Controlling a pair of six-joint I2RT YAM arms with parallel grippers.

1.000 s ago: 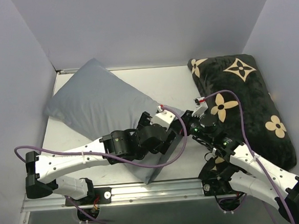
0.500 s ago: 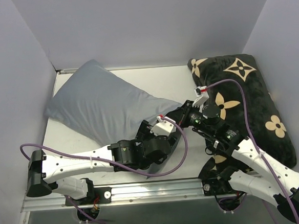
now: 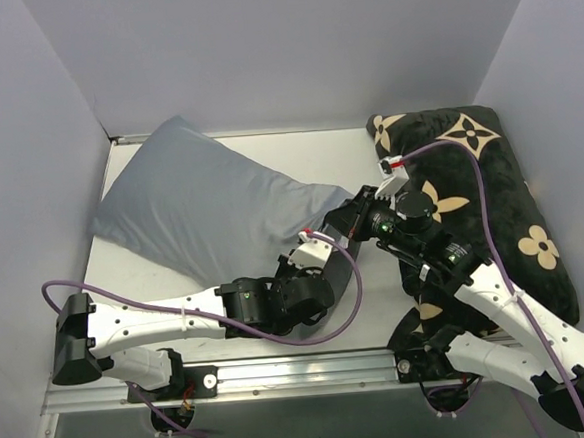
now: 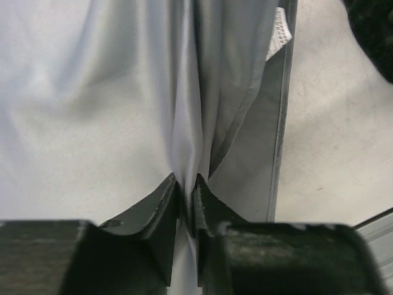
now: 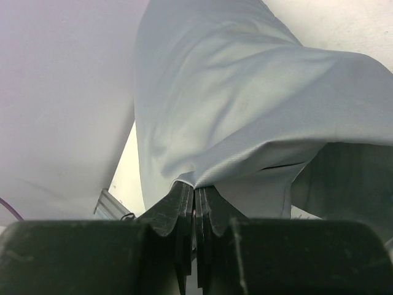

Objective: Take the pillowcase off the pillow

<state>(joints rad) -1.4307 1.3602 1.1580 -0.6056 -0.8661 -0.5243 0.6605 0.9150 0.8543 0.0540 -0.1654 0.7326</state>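
Note:
The grey pillowcase [image 3: 201, 205] covers the plump pillow, which lies slantwise on the left half of the table. A small white label peeks out at the case's open edge. My left gripper [image 3: 326, 249] is at the case's right end. In the left wrist view, this gripper [image 4: 187, 184] is shut on a raised fold of the grey pillowcase [image 4: 92, 110]. Just beyond it, my right gripper [image 3: 348, 213] holds the same end. The right wrist view shows that gripper [image 5: 195, 192] shut on the hem of the pillowcase [image 5: 245, 92].
A black plush cushion [image 3: 481, 196] with tan flower motifs fills the right side of the pale table [image 3: 318, 162], right beside my right arm. Grey walls close in the left, back and right. A metal rail [image 3: 283, 375] runs along the near edge.
My left gripper moved down and closed on a fold of the case. My right gripper lifted the held hem higher, and the case's right end stretched out.

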